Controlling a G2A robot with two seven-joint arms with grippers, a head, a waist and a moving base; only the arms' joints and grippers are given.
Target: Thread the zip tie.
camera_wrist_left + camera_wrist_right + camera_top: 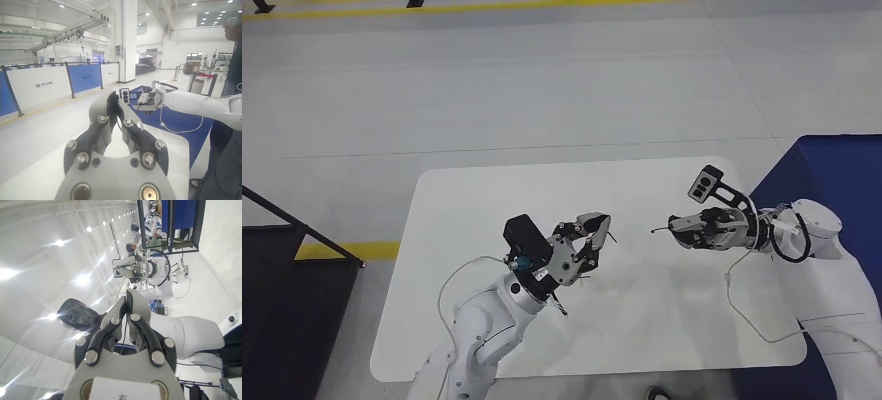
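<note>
Both arms hang above the middle of the white table (pixel 492 200), with their tips facing each other and a small gap between them. My left gripper (pixel 594 232) (pixel 116 97) is shut on a thin black zip tie strip (pixel 118 121), and a short end (pixel 612 238) pokes out toward the other arm. My right gripper (pixel 674 228) (pixel 126 299) is shut on a thin black zip tie (pixel 124 330), whose tip (pixel 655 231) points at the left gripper. I cannot tell whether both strips belong to one tie.
The table has rounded corners and bare surface around both arms. A blue floor mat (pixel 832 160) lies past its right edge and a black railing (pixel 302 230) stands to its left. A white cable (pixel 752 320) trails from the right arm over the table.
</note>
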